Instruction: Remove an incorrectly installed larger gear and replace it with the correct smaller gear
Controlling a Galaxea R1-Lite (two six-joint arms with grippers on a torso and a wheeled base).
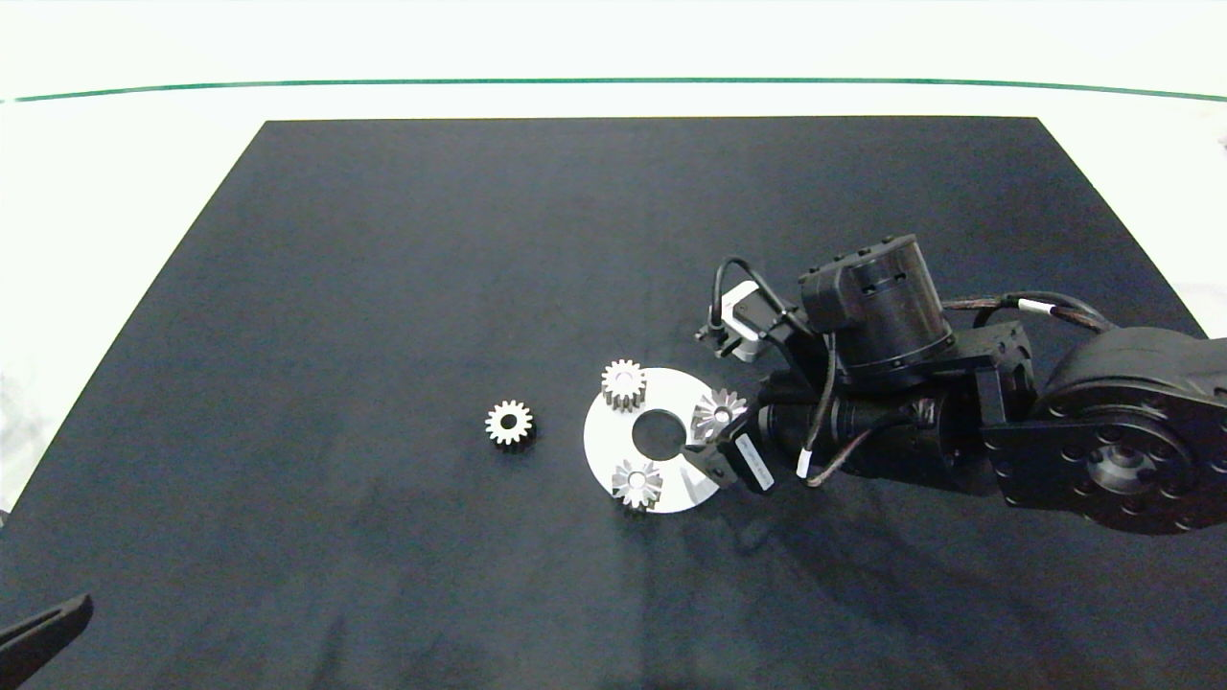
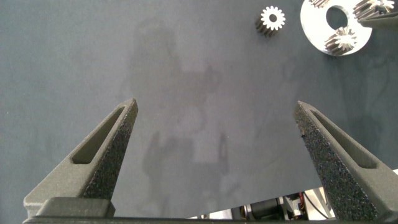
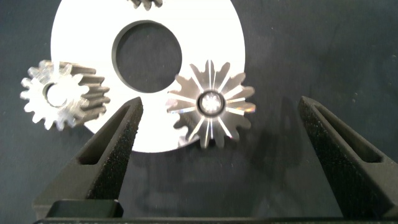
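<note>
The larger gear [image 1: 717, 414], silver with long star-like teeth, sits on the right side of a white disc [image 1: 613, 436] with a round centre hole. In the right wrist view this gear [image 3: 211, 102] lies between the fingertips of my right gripper [image 3: 217, 104], which is open with a gap on both sides. From above, the right gripper [image 1: 724, 424] is low at the disc's right rim. The smaller gear [image 1: 508, 423], pale with blunt teeth and a wide bore, lies loose on the mat left of the disc and also shows in the left wrist view [image 2: 271, 20]. My left gripper [image 2: 217, 106] is open and parked at the table's front left corner [image 1: 43, 632].
Two more gears stand on the disc: a blunt-toothed one [image 1: 623, 383] at its far side and another at its near side. A black mat [image 1: 383, 287] covers the white table. The right arm's body [image 1: 959, 402] fills the space right of the disc.
</note>
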